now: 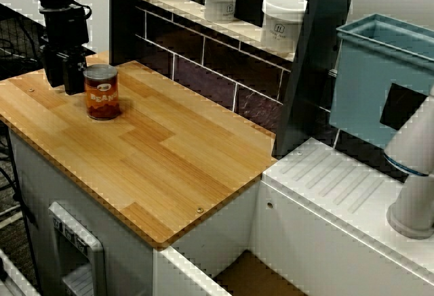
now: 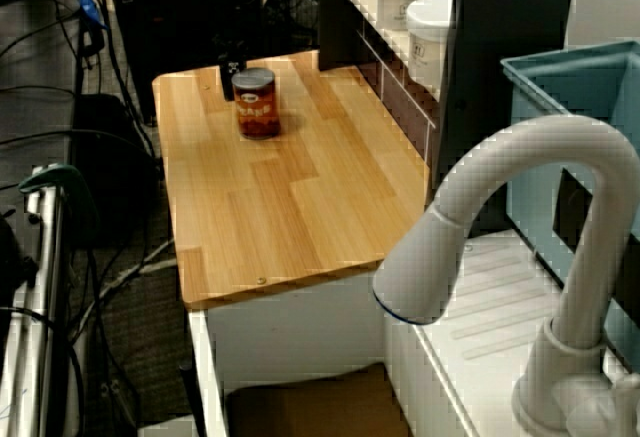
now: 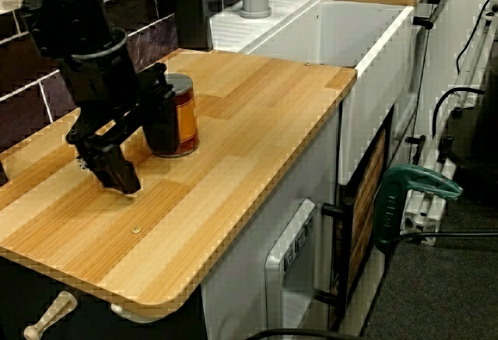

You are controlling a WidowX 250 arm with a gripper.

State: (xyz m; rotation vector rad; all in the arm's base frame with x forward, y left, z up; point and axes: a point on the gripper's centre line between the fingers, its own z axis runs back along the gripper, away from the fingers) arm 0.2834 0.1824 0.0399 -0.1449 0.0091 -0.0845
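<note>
While the jaws gape, the can [image 1: 102, 94] stands just beside them.

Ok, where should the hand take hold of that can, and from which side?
Around its curved wall, about mid-height. The can stands upright on the counter, so I'd come in level from where the hand sits open beside it, straddling the round body.

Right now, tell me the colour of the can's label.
Orange-red with white lettering on the can, clearest in the view from above.

can [image 1: 102, 94] on countertop [image 1: 163, 157], tool [image 1: 64, 79] just beside it, jars [image 1: 283, 23] on shelf [image 1: 182, 5] behind
</note>
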